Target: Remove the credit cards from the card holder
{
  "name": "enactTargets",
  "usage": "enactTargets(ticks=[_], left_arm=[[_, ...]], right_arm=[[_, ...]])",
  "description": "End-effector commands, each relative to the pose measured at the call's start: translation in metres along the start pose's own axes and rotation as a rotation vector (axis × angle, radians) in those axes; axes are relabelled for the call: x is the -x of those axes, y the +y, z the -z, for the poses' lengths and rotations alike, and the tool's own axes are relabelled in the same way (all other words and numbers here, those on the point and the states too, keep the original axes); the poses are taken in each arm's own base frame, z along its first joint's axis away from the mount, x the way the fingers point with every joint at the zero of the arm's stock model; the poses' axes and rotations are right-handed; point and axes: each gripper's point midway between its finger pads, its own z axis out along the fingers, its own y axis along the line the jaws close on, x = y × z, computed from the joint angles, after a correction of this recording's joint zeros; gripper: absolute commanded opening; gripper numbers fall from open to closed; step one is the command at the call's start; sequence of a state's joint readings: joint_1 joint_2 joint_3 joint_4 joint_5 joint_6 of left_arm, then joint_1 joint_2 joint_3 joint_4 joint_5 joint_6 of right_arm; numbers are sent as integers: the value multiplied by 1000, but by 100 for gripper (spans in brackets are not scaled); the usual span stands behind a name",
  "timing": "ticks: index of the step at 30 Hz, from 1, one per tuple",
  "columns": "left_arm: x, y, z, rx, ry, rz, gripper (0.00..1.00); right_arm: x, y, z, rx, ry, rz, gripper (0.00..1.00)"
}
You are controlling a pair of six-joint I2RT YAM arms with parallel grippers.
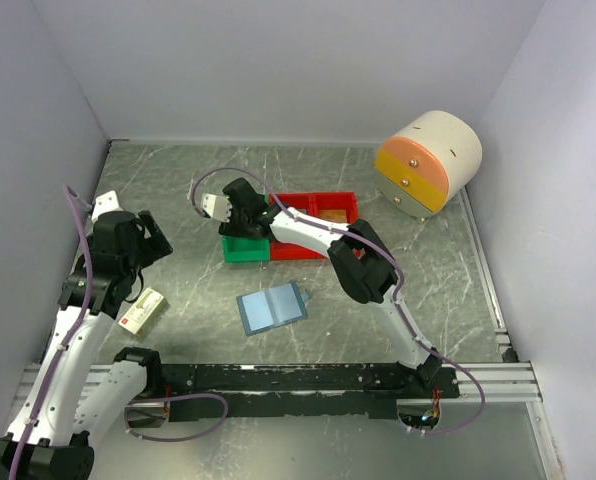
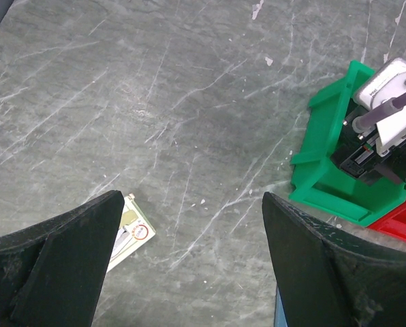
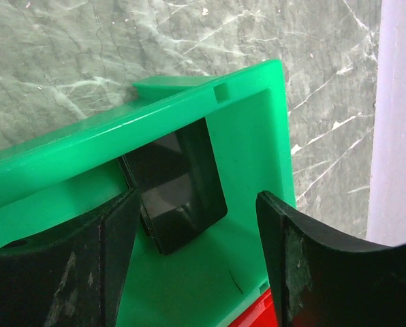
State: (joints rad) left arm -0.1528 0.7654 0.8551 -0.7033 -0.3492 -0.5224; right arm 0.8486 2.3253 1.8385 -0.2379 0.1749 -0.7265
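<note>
The card holder [image 1: 272, 308] lies open on the table, light-blue inside up, in the middle near the arms. Only its edge [image 2: 278, 315] shows in the left wrist view. Dark grey credit cards [image 3: 179, 184] lean against the inner wall of the green bin [image 3: 257, 136]; how many are stacked there I cannot tell. My right gripper [image 3: 196, 259] hangs open inside this bin [image 1: 240, 247], its left finger close beside the cards and nothing between its jaws. My left gripper [image 2: 193, 266] is open wide above bare table at the left [image 1: 143, 240].
Red bins [image 1: 318, 215] adjoin the green one. A cream-and-red small box [image 1: 143, 310] lies at the left, beside my left finger [image 2: 131, 231]. A cream and orange drawer unit [image 1: 428, 165] stands at the back right. Walls close in on three sides.
</note>
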Motion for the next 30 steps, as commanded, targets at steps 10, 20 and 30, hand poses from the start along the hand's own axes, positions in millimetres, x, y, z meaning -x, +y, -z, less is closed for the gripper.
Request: enactTargets(ticks=[10,20,30], left_arm=[[0,-2,-2,-14,5,-8,95],[-1,-3,-3,-18,11,-10,96],[-2,-4,-4,-18,19,-13,99]], right_arm=[[51,-50,52,-118,-207,-239,72],[19,-96,180,-407,-404,-1031,100],[-2,7,222,-37,-365,-1323,98]])
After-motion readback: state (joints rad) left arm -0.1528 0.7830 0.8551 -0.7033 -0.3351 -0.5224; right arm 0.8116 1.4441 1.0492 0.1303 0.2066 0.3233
